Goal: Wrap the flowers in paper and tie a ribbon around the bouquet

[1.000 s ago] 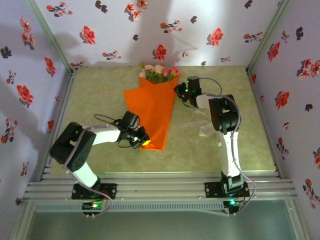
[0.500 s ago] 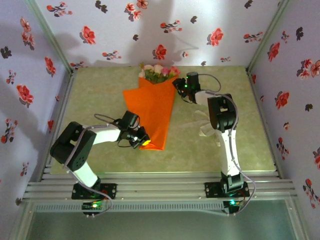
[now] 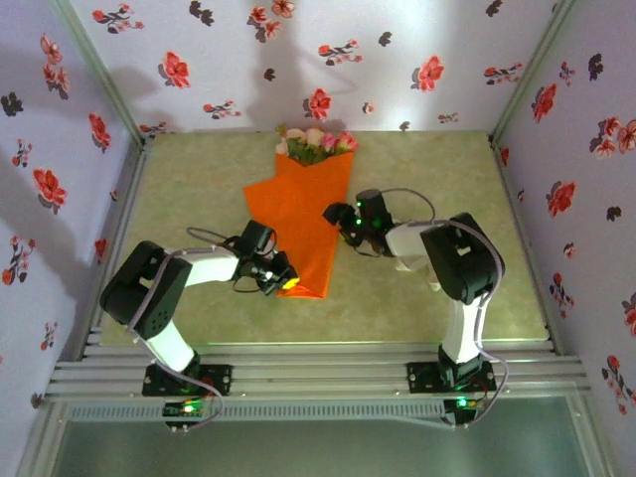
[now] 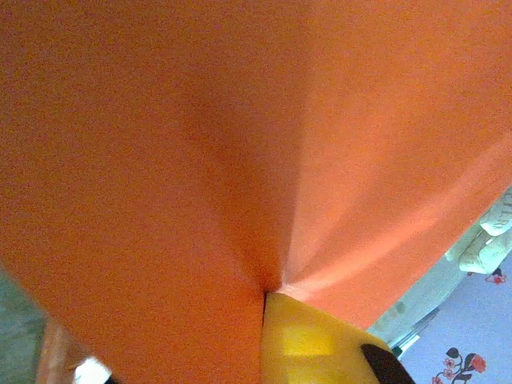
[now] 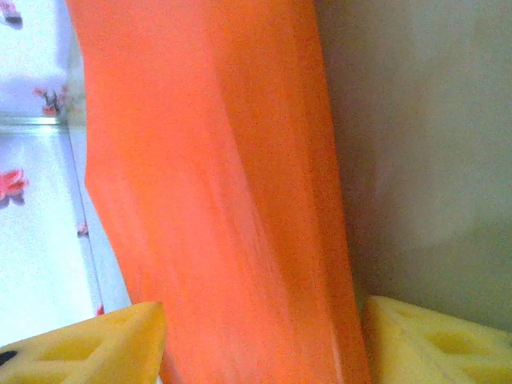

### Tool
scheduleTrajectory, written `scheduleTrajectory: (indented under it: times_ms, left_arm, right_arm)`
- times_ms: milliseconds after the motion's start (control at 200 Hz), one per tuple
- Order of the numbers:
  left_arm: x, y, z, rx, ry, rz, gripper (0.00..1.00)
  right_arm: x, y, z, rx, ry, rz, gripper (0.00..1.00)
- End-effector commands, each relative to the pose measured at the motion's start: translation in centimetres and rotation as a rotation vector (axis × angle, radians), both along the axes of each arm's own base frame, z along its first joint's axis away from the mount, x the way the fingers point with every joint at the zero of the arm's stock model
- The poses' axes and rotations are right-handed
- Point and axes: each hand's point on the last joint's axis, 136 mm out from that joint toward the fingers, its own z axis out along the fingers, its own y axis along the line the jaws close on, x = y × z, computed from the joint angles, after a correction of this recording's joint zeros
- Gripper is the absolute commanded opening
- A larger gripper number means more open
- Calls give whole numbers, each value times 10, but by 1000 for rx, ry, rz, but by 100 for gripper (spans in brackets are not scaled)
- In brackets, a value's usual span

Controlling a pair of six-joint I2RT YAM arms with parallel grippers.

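Both pincers meet the bouquet (image 3: 298, 204) lying on the desk (image 3: 189, 189). Left pincer (image 3: 283, 282) is clamped on its narrow near tip. Blooms (image 3: 316, 144) sit at its far end. Right pincer (image 3: 334, 213) stands open, fingers (image 5: 80, 344) either side of the orange paper (image 5: 224, 200).
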Motion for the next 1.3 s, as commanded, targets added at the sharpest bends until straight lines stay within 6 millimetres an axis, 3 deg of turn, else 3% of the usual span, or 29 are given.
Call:
scheduleTrajectory:
  times_ms: [0, 145, 250, 340, 455, 505, 560, 595, 640, 695, 820, 965, 1005, 1075, 1130, 1185, 1255, 1295]
  left_arm:
    - [-54, 70, -75, 343, 197, 38, 0]
    - [-55, 72, -76, 346, 193, 38, 0]
    - [-56, 73, -77, 347, 192, 39, 0]
    - [-56, 73, -77, 344, 190, 44, 0]
    - [-55, 73, -78, 340, 189, 51, 0]
    - [-54, 72, -77, 340, 186, 50, 0]
    - [-54, 73, -77, 340, 185, 53, 0]
    - [-54, 73, -77, 341, 186, 53, 0]
    - [-54, 73, -77, 341, 185, 54, 0]
    - [-54, 73, -78, 341, 183, 55, 0]
    - [-53, 73, -78, 340, 182, 55, 0]
    - [-52, 72, -78, 340, 179, 52, 0]
    - [-52, 72, -78, 339, 179, 51, 0]
    - [-53, 72, -78, 339, 179, 51, 0]
    - [-53, 72, -79, 340, 180, 52, 0]
    - [-53, 73, -78, 340, 181, 51, 0]
    - [-53, 72, -78, 339, 179, 52, 0]
    - [-53, 72, -78, 339, 179, 53, 0]
  right_arm:
    - [-44, 7, -22, -6, 115, 22, 62]
    - [-78, 11, -28, -35, 146, 44, 58]
    - [-90, 13, -30, -23, 148, 53, 51]
    - [-95, 15, -30, -25, 145, 64, 38]
    - [-95, 15, -31, -27, 130, 61, 7]
    - [-96, 13, -31, -38, 130, 61, 0]
    - [-98, 12, -29, -36, 129, 61, 5]
    - [-99, 11, -28, -34, 131, 63, 18]
    - [-104, 10, -27, -36, 134, 69, 43]
    - [-110, 9, -23, -37, 131, 83, 54]
    - [-133, 15, -24, -38, 154, 138, 53]
    - [-155, 21, -33, -47, 181, 163, 38]
    - [-158, 21, -35, -47, 183, 162, 31]
    - [-156, 20, -35, -48, 172, 145, 8]
    - [-155, 18, -33, -54, 167, 133, 0]
    - [-155, 16, -31, -61, 162, 128, 6]
    - [-158, 16, -30, -58, 168, 135, 34]
    - [-162, 16, -30, -56, 174, 144, 42]
